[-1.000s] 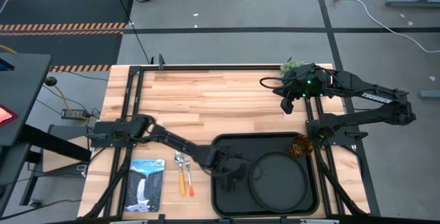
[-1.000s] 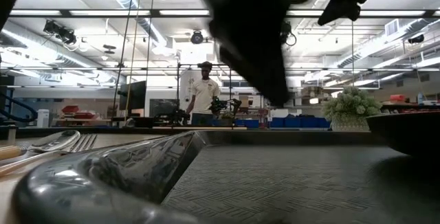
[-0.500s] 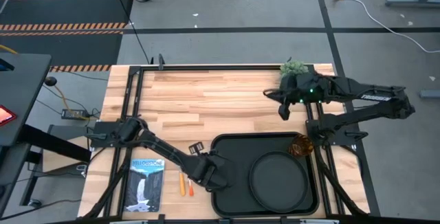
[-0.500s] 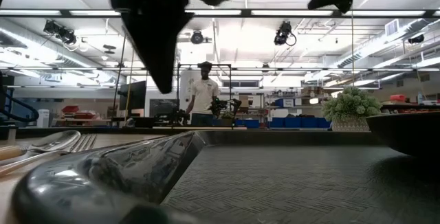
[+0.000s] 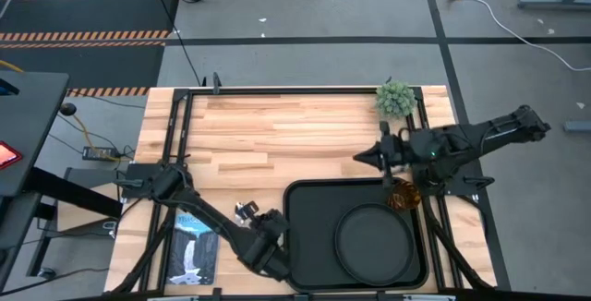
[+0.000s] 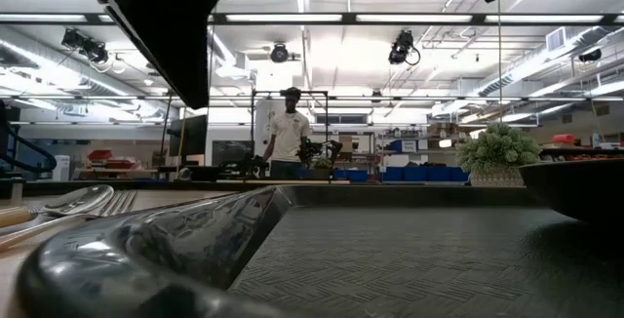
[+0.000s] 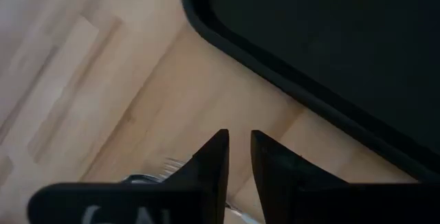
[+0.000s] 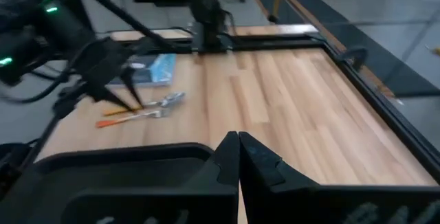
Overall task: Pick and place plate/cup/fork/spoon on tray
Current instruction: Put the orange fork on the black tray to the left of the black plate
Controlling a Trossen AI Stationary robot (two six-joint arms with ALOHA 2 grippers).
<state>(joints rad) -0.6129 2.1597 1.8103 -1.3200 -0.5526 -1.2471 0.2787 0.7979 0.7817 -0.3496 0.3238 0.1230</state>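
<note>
Hanging low over the near left part of the wooden table (image 5: 277,126), the left gripper (image 7: 238,157) sits just outside the tray's left rim, above the cutlery. Its fingers (image 7: 213,165) are nearly closed, with only a thin slit between them, and they hold nothing. Right beneath them a bit of silver metal peeks out, but whether it is the fork or the spoon I cannot tell from that wrist view. From the right wrist view the fork (image 8: 130,117) and the spoon (image 8: 148,104) lie side by side on the bare wood, orange handles together, close under the left arm's fingertips and just beside the tray (image 5: 309,255).

On the tray's right half rests the plate (image 5: 374,241), flat inside the rim. Just inside the tray's far right corner the cup (image 5: 404,194) stands close to the right arm's base. A picture booklet (image 5: 194,250) lies at the near left of the table, partly under the left arm.

Farther back, the right gripper (image 5: 367,157) hovers above the wood beyond the tray's far edge; its fingers (image 8: 258,157) are pressed together and empty. A small green plant (image 5: 395,99) sits at the far right corner of the table.

Beyond the table, seen from tabletop height, a person (image 6: 289,135) stands among workbenches under strip lights in a large workshop.
</note>
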